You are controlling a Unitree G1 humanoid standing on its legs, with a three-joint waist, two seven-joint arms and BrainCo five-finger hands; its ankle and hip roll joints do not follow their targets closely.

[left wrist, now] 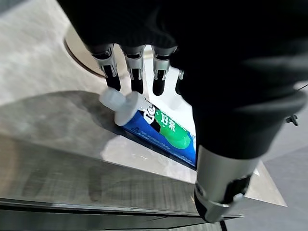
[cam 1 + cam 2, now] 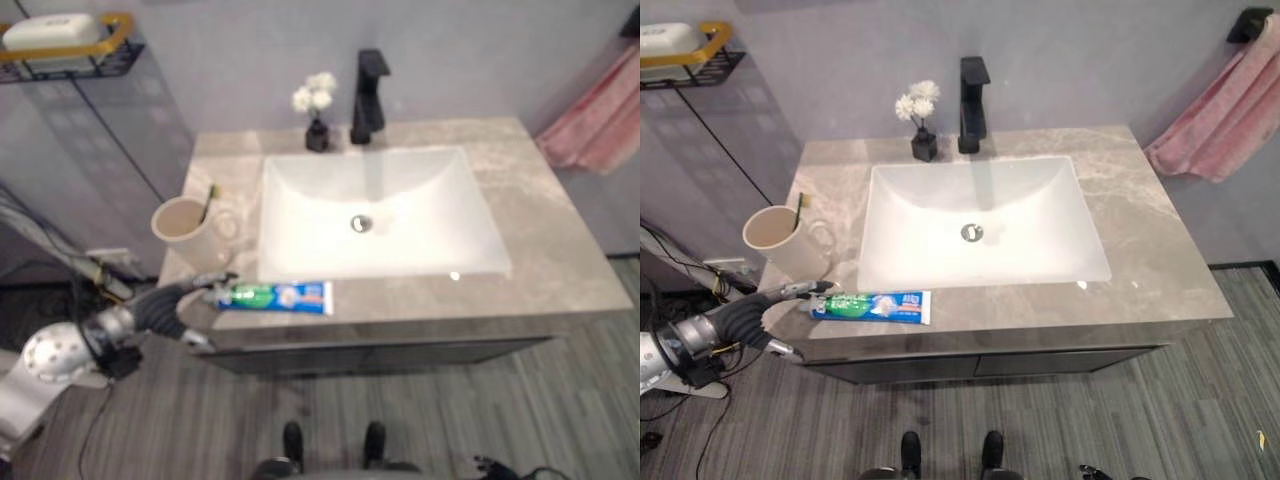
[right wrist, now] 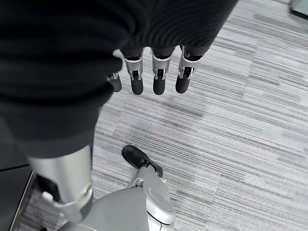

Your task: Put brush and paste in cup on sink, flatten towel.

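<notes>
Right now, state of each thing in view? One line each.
Toothpaste: lying flat on the counter's front edge, cap on, cap end toward the left hand.
Brush: standing in the cup.
Cup: upright on the counter, left of the basin.
Towel: hanging bunched from a wall hook.
Faucet: no water running.
Left hand: open, fingers at the toothpaste cap.
Right hand: open, holding nothing, above the floor.
</notes>
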